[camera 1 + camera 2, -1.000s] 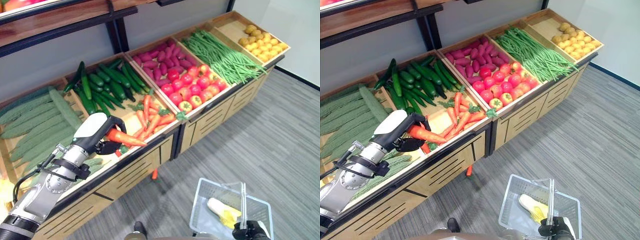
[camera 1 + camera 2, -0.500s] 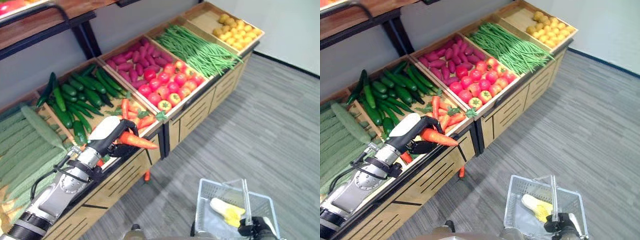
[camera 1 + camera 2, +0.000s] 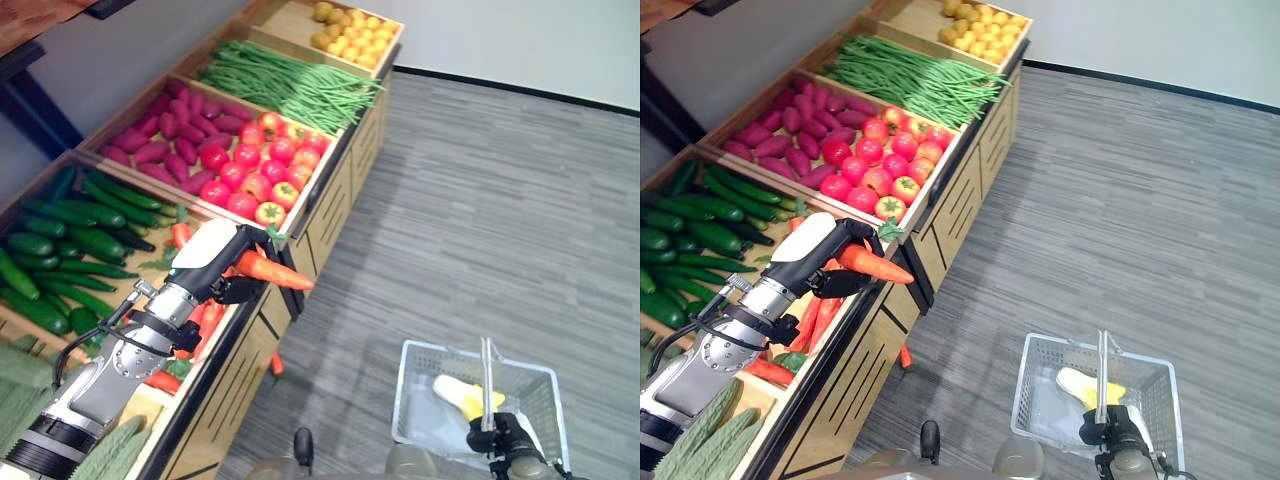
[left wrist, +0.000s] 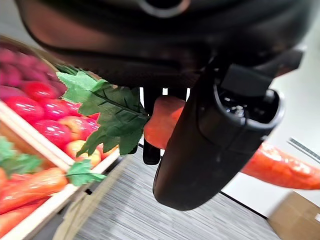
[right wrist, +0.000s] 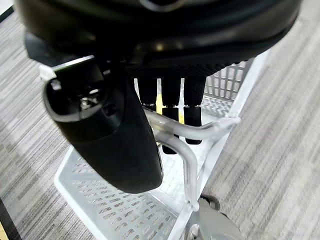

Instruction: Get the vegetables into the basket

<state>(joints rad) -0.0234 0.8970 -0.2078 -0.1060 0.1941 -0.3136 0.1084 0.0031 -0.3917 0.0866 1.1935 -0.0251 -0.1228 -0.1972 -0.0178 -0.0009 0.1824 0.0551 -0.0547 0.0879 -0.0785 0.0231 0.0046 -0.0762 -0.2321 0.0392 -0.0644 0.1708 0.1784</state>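
**Carrot in transit, drop risk**

The carrot (image 3: 268, 270) is hanging past the produce stand's (image 3: 300, 225) front edge, well apart from the basket (image 3: 420, 372). It could be slipping out mid-swing and falling to the floor. The left hand (image 3: 225, 262) is curling round its leafy end; the right hand (image 3: 1118, 432) is clamping the basket handle (image 5: 182, 134).

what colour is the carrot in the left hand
Orange, with green leaves; the carrot in the left hand shows best in the left eye view.

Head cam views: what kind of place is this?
Likely a grocery produce aisle, or a mock-up of one: slanted wooden display bins sorted by vegetable, such as tomatoes and green beans, and a shopping basket over grey carpeted floor.
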